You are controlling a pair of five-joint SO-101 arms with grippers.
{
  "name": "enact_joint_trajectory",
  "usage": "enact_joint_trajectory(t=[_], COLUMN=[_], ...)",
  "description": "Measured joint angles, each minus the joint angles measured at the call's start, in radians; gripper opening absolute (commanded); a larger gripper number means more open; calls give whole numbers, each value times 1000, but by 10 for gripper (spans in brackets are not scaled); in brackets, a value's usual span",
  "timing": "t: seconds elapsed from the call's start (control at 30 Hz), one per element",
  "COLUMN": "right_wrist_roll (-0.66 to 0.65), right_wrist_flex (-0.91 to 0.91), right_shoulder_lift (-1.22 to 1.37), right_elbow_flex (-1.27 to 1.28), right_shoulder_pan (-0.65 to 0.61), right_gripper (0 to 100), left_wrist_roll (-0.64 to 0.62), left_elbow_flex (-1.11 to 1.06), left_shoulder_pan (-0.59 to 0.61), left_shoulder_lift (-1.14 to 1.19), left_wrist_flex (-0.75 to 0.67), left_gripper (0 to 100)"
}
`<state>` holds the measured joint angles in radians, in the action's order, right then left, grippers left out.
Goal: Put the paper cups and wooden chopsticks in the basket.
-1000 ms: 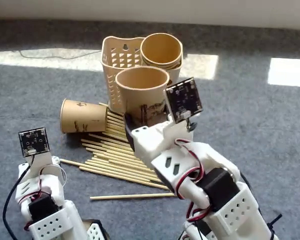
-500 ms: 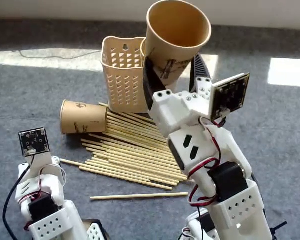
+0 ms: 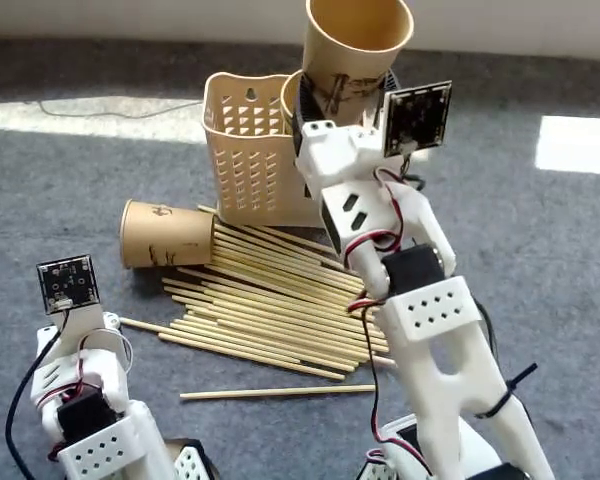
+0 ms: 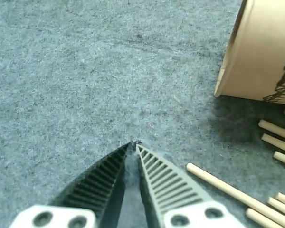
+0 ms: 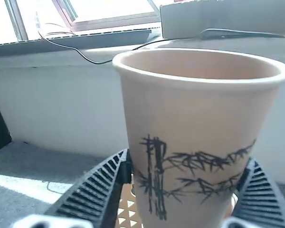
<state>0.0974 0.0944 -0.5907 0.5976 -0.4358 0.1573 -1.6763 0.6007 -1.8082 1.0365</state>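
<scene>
The paper cup point(image 3: 358, 40) is held up high, mouth up, over the far right part of the basket point(image 3: 242, 150). A second ago it was seen much lower, just in front of the basket. Half a second ago it had been lifted and was tipped a little. Now it has been carried farther back and set straight.

The cup is clamped at its sides by the jaws of the right gripper point(image 3: 346, 95). In the right wrist view the two dark fingers point(image 5: 102, 183) are seen pressed on each side of it.

Under the held cup, the rim of another cup point(image 3: 289, 98) is seen in the basket. It is judged that the held cup can soon be lowered in, maybe into that one.

Nothing else has been moved. One more cup point(image 3: 165, 233) is left lying on its side on the grey carpet point(image 3: 540, 240), to the left of the chopsticks point(image 3: 270, 310). A lone chopstick point(image 3: 280, 392) is left nearer. These have not yet been put away, so much of the job is still to be done.

The left gripper point(image 4: 134, 144) has been kept low over the carpet, its jaws together and nothing between them.
</scene>
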Motion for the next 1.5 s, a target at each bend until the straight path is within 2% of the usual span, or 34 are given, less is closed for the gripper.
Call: enact_joint_trajectory(t=[0.53, 1.13, 1.5], right_wrist_roll=[-2, -2, -2], right_wrist_flex=[-57, -305, -463], right_shoulder_lift=[169, 170, 170], right_elbow_flex=[0, 2, 153], right_shoulder_pan=[2, 2, 2], right_gripper=[324, 324, 324], left_wrist_roll=[0, 0, 0], left_elbow_flex=[0, 0, 0], left_shoulder_pan=[0, 0, 0], left_shoulder_lift=[0, 0, 0], left_wrist_flex=[0, 0, 0], left_gripper=[24, 24, 24])
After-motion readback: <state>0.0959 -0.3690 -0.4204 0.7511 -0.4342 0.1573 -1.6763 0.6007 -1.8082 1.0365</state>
